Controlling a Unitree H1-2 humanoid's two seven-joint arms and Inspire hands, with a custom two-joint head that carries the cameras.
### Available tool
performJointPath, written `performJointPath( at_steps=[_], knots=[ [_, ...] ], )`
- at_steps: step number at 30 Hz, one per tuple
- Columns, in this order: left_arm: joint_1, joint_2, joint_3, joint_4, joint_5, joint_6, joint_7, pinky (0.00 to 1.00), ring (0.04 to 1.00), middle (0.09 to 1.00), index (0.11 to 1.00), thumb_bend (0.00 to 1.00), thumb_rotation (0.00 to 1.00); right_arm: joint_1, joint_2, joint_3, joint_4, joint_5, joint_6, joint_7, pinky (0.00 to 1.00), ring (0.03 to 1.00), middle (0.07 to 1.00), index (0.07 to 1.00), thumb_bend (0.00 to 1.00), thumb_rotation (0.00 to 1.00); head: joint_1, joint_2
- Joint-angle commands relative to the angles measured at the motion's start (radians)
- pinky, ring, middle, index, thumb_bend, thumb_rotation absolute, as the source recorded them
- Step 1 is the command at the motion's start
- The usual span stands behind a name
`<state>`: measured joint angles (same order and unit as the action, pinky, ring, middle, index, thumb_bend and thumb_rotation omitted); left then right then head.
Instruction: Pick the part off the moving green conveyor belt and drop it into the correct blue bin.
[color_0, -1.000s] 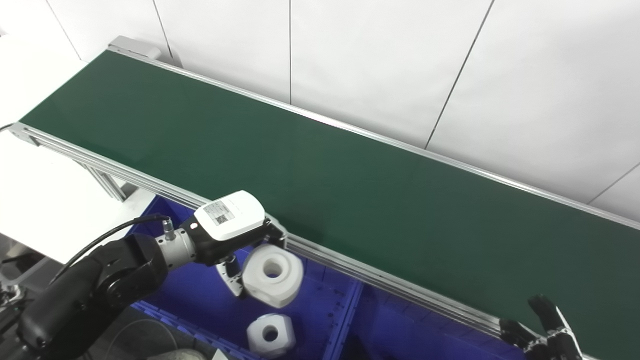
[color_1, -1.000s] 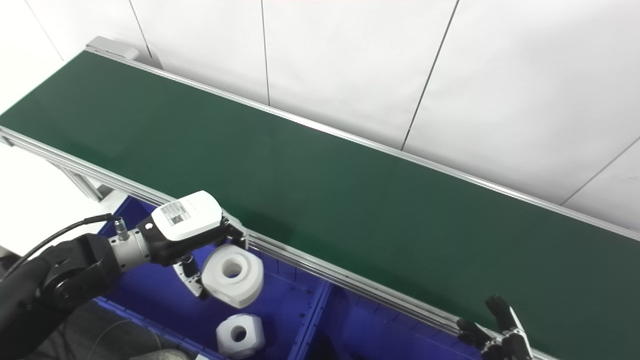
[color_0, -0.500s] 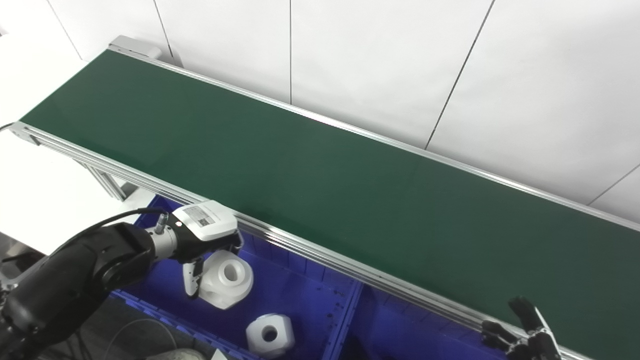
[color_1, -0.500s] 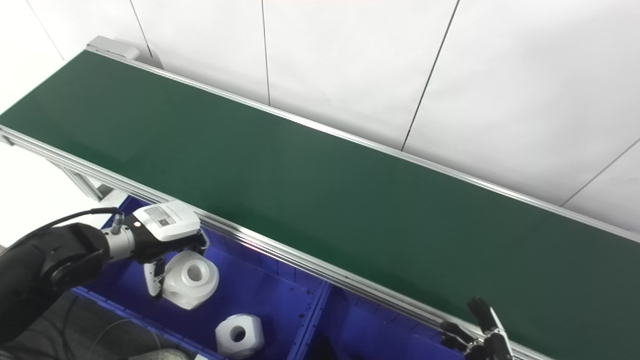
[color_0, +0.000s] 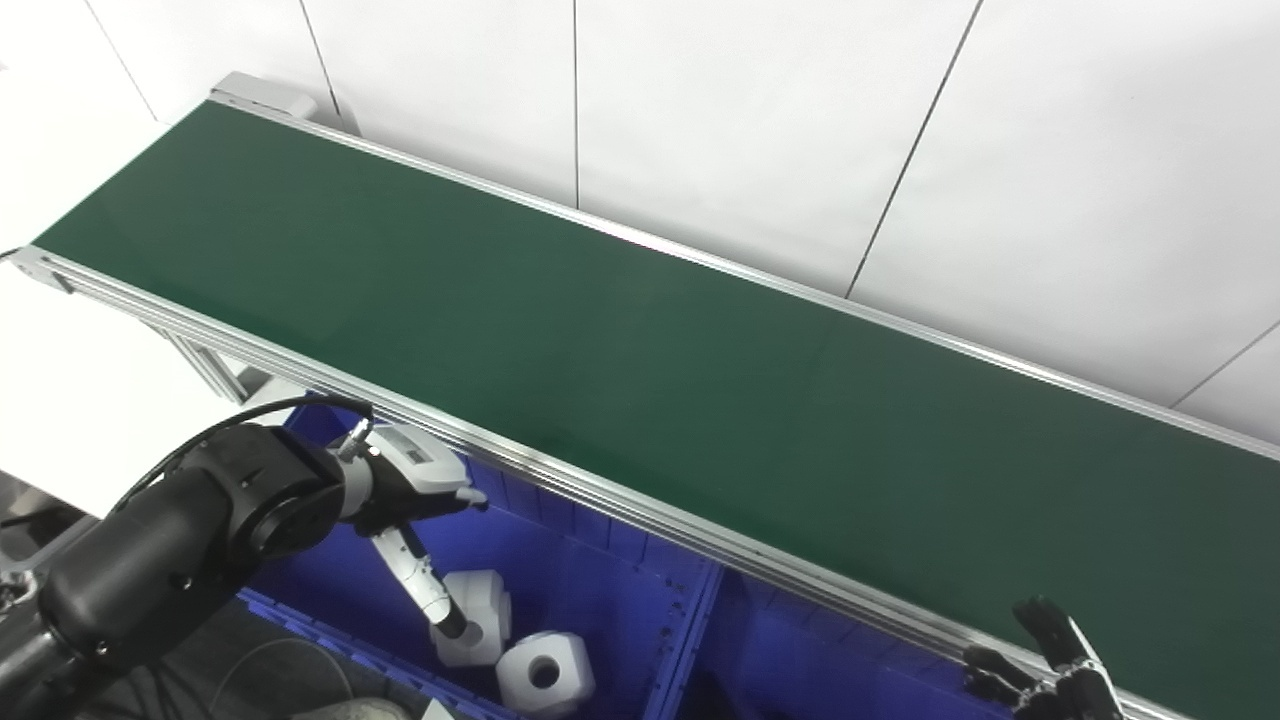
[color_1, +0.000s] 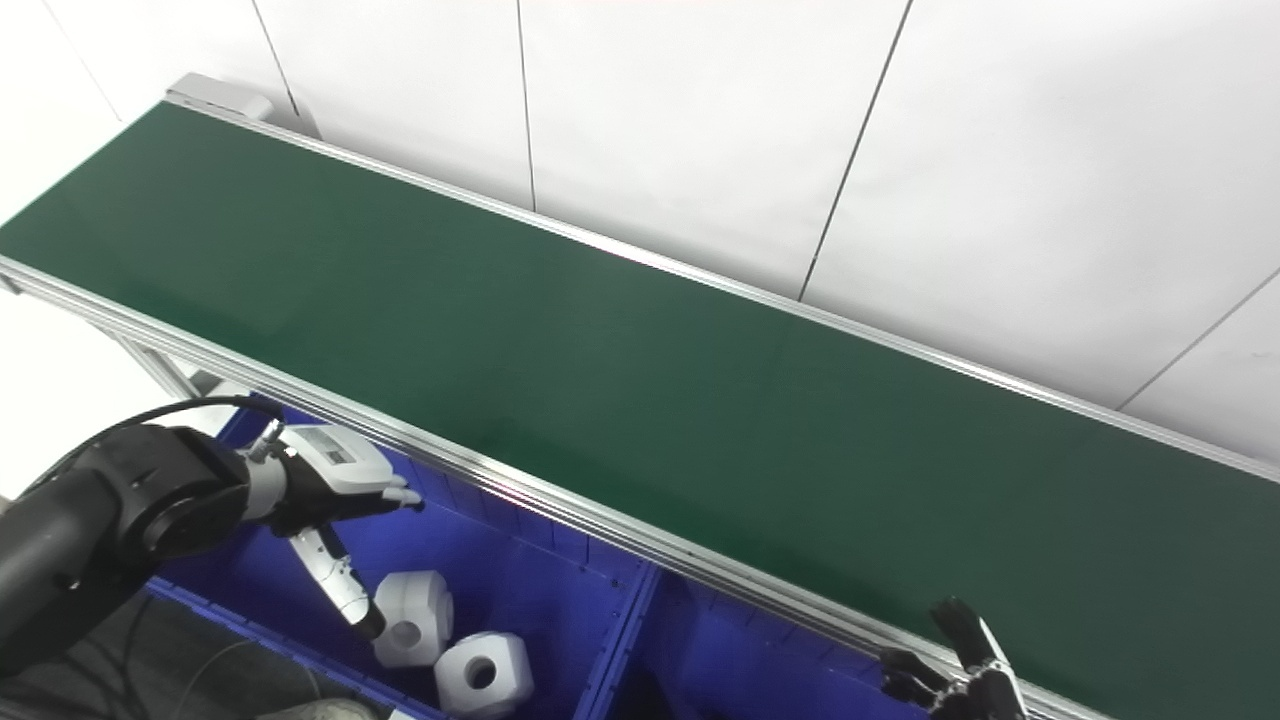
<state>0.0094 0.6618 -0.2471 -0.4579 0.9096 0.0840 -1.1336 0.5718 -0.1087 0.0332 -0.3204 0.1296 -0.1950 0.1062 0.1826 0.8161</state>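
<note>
Part (color_1: 412, 632), white, hexagonal, centre hole

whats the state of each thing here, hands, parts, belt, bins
left hand: open, above the left bin
right hand: fingers spread, holding nothing
tilted white part: lying in the left bin, released
second white part: lying beside it
belt: bare
left bin: holds both parts
right bin: contents mostly hidden
</note>
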Motion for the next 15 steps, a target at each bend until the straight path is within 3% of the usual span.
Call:
performJointPath(
  at_steps=[1, 3, 5, 8, 9, 12, 15],
  knots=[
    [-0.032, -0.004, 0.069, -0.058, -0.171, 0.098, -0.014, 0.96, 0.964, 0.984, 0.973, 1.0, 0.87, -0.003, 0.012, 0.003, -0.036, -0.007, -0.025, -0.001, 0.62, 0.669, 0.882, 0.871, 0.84, 0.88, -0.017, 0.003],
    [-0.037, -0.022, 0.139, -0.079, -0.39, 0.199, -0.034, 0.98, 0.986, 0.985, 0.974, 1.0, 0.82, -0.005, 0.024, 0.011, -0.044, -0.017, -0.014, -0.006, 0.62, 0.669, 0.883, 0.869, 0.82, 0.87, -0.05, 0.008],
    [-0.037, -0.047, 0.208, -0.092, -0.613, 0.274, -0.039, 0.89, 0.97, 0.975, 0.976, 1.0, 0.82, -0.005, 0.037, 0.02, -0.055, -0.031, -0.001, -0.013, 0.63, 0.672, 0.886, 0.867, 0.81, 0.86, -0.071, 0.01],
    [-0.014, -0.111, 0.312, -0.1, -0.922, 0.316, -0.002, 0.9, 0.967, 0.978, 0.982, 1.0, 0.86, -0.006, 0.068, 0.039, -0.069, -0.085, 0.01, -0.028, 0.63, 0.673, 0.881, 0.86, 0.78, 0.87, -0.144, 0.012],
    [-0.005, -0.132, 0.34, -0.099, -1.001, 0.316, 0.015, 0.89, 0.963, 0.972, 0.984, 1.0, 0.87, -0.007, 0.084, 0.05, -0.072, -0.108, 0.014, -0.034, 0.63, 0.675, 0.881, 0.86, 0.79, 0.87, -0.203, 0.016],
    [0.021, -0.182, 0.39, -0.11, -1.132, 0.348, 0.06, 0.89, 0.95, 0.953, 0.985, 1.0, 0.87, -0.011, 0.123, 0.083, -0.078, -0.164, 0.026, -0.047, 0.64, 0.678, 0.878, 0.86, 0.8, 0.86, -0.299, 0.02],
    [0.04, -0.21, 0.392, -0.114, -1.188, 0.359, 0.1, 0.89, 0.94, 0.934, 0.986, 1.0, 0.87, -0.015, 0.153, 0.111, -0.077, -0.218, 0.032, -0.064, 0.62, 0.673, 0.878, 0.859, 0.78, 0.88, -0.361, 0.019]
  ],
)
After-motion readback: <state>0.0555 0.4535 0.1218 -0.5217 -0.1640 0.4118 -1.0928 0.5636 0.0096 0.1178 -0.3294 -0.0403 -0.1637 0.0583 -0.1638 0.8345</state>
